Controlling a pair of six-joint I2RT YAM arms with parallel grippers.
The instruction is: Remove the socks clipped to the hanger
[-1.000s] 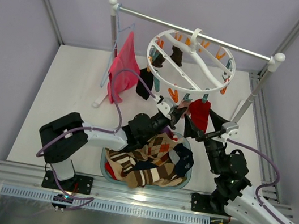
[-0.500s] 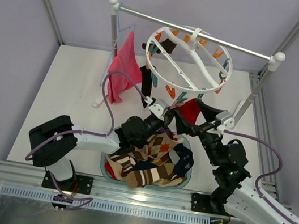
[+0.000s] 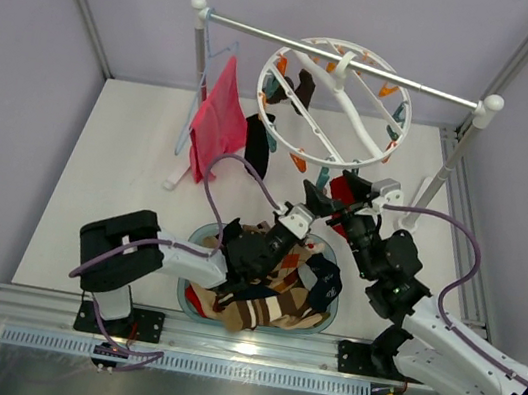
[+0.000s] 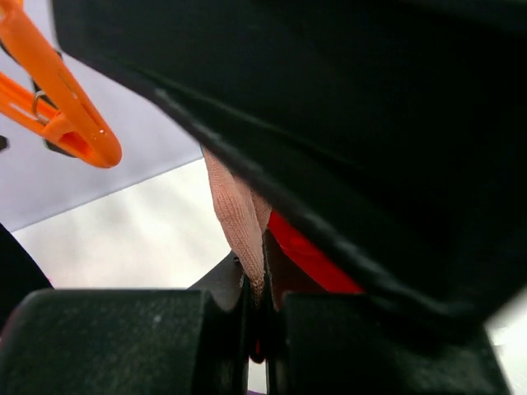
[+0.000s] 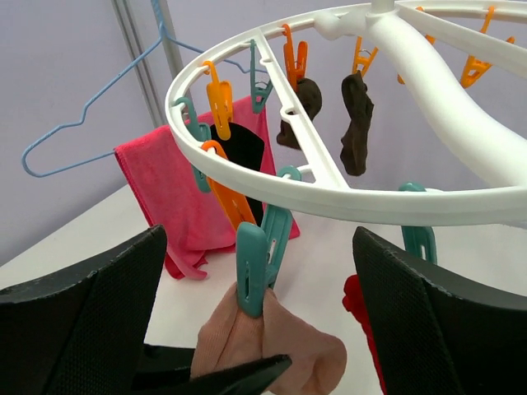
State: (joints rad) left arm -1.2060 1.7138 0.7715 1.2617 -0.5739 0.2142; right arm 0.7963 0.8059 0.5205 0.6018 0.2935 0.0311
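sock status: tan sock [image 5: 276,358] hangs from a teal clip [image 5: 259,263] on the hanger [image 5: 346,197], directly between the fingers of the right pincer [image 5: 258,239]. that pincer's fingers stand wide apart and touch nothing. left pincer [image 4: 257,300] is closed tight on the lower part of this sock, just below the clip. a red sock [image 5: 361,309] hangs just behind the right pincer's right finger. dark brown socks [image 5: 356,123] and a black sock [image 5: 239,152] hang well beyond it. assessment: the fabric is light, limp and stretchy, not fragile, and will likely stretch before the clip lets go. hold is best taken high, close under the clip, on bunched cloth.
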